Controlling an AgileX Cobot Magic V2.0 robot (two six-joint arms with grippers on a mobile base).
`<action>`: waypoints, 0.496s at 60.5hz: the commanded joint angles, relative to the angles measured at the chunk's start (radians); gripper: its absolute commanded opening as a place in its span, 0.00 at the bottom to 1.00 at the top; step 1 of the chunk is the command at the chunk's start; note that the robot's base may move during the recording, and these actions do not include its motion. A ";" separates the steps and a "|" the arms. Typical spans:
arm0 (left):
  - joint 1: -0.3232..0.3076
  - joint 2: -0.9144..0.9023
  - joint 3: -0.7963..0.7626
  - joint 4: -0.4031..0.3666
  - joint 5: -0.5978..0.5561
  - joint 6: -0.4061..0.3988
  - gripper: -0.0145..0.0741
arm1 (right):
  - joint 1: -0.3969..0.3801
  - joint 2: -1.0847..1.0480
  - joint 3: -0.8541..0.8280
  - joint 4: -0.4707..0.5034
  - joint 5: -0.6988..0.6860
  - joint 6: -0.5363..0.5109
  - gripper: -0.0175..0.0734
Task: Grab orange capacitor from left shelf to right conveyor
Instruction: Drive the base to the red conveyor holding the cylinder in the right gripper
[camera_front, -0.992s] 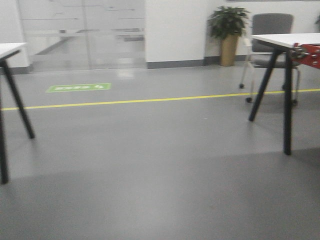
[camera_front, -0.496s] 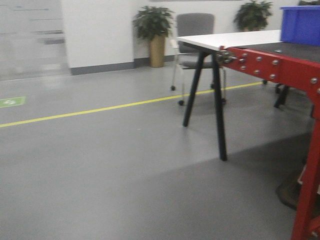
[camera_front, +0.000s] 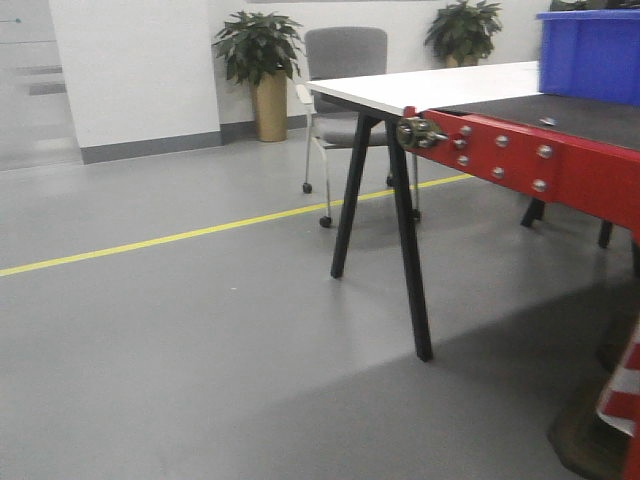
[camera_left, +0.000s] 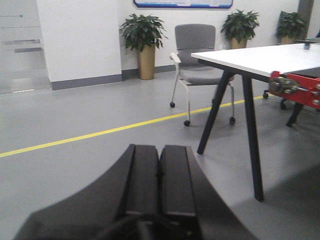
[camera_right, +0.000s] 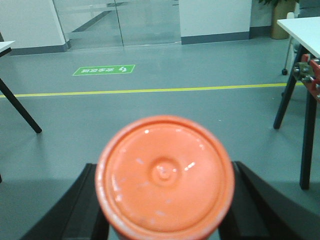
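My right gripper is shut on the orange capacitor; its round flat end fills the lower middle of the right wrist view, with a black finger on each side. My left gripper is shut and empty, its two black fingers pressed together over bare floor. The right conveyor shows at the right of the front view: a glossy red side frame with silver bolts and a black belt on top. Its red end also shows in the left wrist view and the right wrist view. The left shelf is out of view.
A blue bin stands on the conveyor's far end. A white-topped table with black legs stands beside the conveyor, a grey wheeled chair and potted plants behind it. A yellow floor line crosses the grey floor.
The front view has swung to the right: the white table and red conveyor moved from the right edge toward the middle, and most of the glass wall and the green floor sign left the view.
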 joint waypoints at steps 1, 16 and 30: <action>-0.003 0.010 -0.008 -0.005 -0.084 0.000 0.05 | -0.004 0.020 -0.025 -0.019 -0.093 -0.010 0.26; -0.003 0.010 -0.008 -0.005 -0.084 0.000 0.05 | -0.004 0.020 -0.025 -0.019 -0.093 -0.010 0.26; -0.003 0.010 -0.008 -0.005 -0.084 0.000 0.05 | 0.012 0.020 -0.025 -0.019 -0.092 -0.010 0.26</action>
